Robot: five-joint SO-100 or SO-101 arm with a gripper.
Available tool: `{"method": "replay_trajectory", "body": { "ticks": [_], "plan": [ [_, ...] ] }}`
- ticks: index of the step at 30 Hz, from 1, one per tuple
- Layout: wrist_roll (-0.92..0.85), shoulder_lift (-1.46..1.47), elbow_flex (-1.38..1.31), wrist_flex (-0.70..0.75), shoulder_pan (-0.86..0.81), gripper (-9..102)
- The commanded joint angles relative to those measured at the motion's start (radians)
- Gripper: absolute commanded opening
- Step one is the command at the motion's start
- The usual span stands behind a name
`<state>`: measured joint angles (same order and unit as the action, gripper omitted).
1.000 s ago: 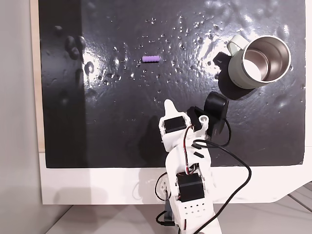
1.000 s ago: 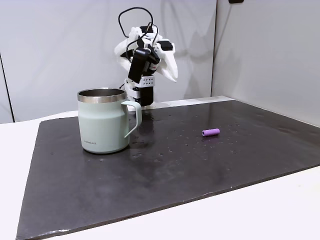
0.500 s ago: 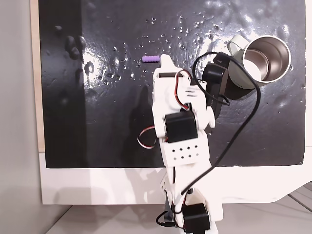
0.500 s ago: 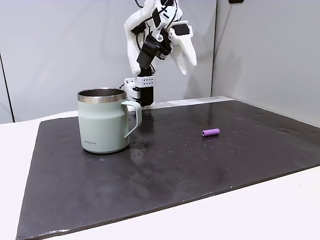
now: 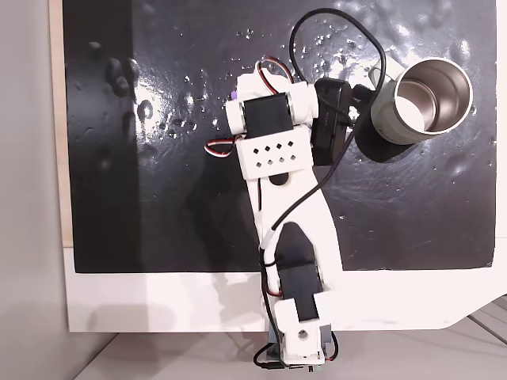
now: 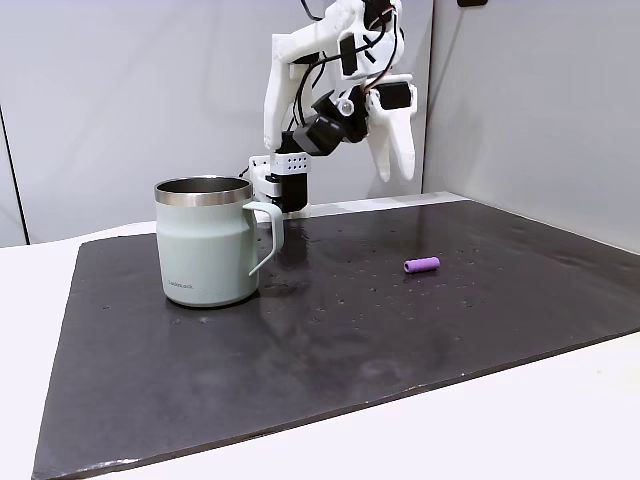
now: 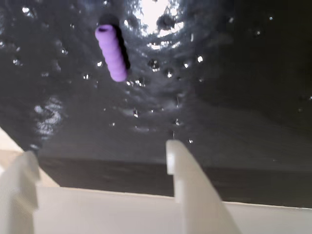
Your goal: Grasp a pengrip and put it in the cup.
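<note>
Inside, the cup [image 5: 420, 99] shows only bare shiny steel; it holds nothing that can be seen. It stands upright near the top right corner of the black mat [image 5: 158, 198] in a fixed view from above, its handle turned toward the arm. Seen from the side, the cup [image 6: 207, 240] carries a tiny line of print low on its pale green wall, too small to read.

The pengrip [image 6: 421, 265] lies on its side on the mat, well apart from the cup, with open mat between them. In the wrist view the purple ribbed tube [image 7: 111, 52] lies near the upper left, among small bumps and glints on the mat's surface.

The gripper [image 6: 395, 165] hangs in the air above the mat, pointing down, almost directly above the pengrip and not touching it. Its white fingers [image 7: 187, 185] stand apart, holding nothing.

A black cable [image 5: 333, 32] loops over the arm [image 5: 289, 206], which covers most of the pengrip from above.
</note>
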<state>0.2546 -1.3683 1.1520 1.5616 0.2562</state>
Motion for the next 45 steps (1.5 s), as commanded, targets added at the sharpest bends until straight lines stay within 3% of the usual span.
{"method": "replay_trajectory", "body": {
  "ticks": [1,27,32,39,45],
  "plan": [
    [0.023,0.06,-0.127,0.011,0.008,27],
    [0.021,0.606,-0.486,0.0,0.066,24],
    [0.021,0.64,-0.5,0.002,0.063,19],
    [0.02,0.669,-0.525,0.005,0.055,2],
    [0.018,0.578,-0.482,0.012,0.058,0]
  ]
}}
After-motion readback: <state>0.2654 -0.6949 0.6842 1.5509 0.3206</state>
